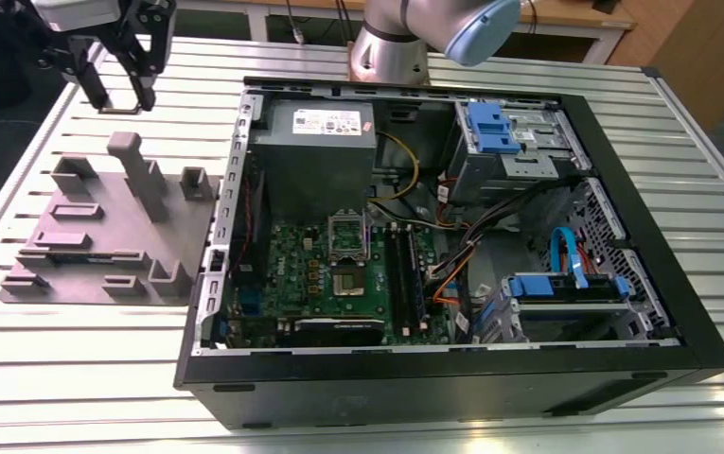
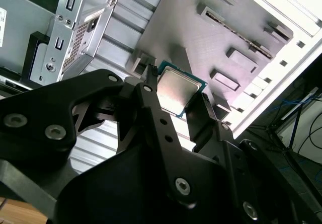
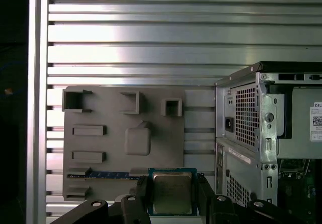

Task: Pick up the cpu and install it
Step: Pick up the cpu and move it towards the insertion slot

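Up at the exterior view's left, over the far part of the slatted aluminium table point(image 1: 71, 378), the black two-finger gripper point(image 1: 122, 99) hangs well clear of the surface. It's clenched on the small flat square cpu point(image 3: 172, 194), which has a silvery-grey metal lid w/ a blue-green rim. Both wrist views show one of the fingers point(image 3: 143, 190) against each of two opposite edges, chip lying flat between them. So the cpu is up in the air in the grip, not resting on anything. Below it is the grey moulded fixture block point(image 3: 110, 148) w/ raised pockets, posts and slots.

That block lies on the table just beside the open black tower PC case point(image 1: 463, 369), on the exterior view's left of it. In the first wrist view a thin blue-green strip point(image 3: 108, 175) sits in the block's long slot. It's prob. a memory stick, but too thin to be sure.

Inside the case:
- The green motherboard point(image 1: 298, 255) lies flat.
- The rectangular metal socket frame point(image 1: 346, 248) is near the board's middle, well apart from the gripper.
- A grey power-supply box point(image 1: 321, 142) sits at the far end.
- Blue plastic drive brackets point(image 1: 494, 128) are toward the exterior view's right, w/ cables running between.

Silver-and-blue robot arm point(image 1: 394, 43) stands at the table's far side, behind the case.
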Tool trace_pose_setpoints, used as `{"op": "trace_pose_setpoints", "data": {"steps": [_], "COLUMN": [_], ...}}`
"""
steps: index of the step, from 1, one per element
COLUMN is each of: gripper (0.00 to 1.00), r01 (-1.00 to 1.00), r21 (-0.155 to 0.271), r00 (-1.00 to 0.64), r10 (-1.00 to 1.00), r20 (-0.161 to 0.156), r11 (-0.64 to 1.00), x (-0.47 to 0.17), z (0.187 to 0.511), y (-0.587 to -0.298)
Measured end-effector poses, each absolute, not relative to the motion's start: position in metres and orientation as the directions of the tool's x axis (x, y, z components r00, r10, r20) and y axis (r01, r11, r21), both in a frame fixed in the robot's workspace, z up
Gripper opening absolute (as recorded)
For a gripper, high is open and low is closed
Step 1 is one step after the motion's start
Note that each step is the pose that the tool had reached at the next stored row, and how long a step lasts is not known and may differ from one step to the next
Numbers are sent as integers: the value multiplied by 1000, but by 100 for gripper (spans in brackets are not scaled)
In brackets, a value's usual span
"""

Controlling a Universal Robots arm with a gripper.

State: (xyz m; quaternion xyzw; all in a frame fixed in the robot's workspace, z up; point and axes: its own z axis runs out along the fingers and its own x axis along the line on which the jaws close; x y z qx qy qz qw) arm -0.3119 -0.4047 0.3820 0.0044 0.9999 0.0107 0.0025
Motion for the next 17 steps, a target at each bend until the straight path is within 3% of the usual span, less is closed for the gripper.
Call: {"op": "trace_pose_setpoints", "data": {"steps": [17], "gripper": [47], "r01": [9], "r21": [21], "r00": [-1000], "r10": [9], "r20": [-5], "r11": [1000], "x": [-306], "z": [382], "y": [-405]}}
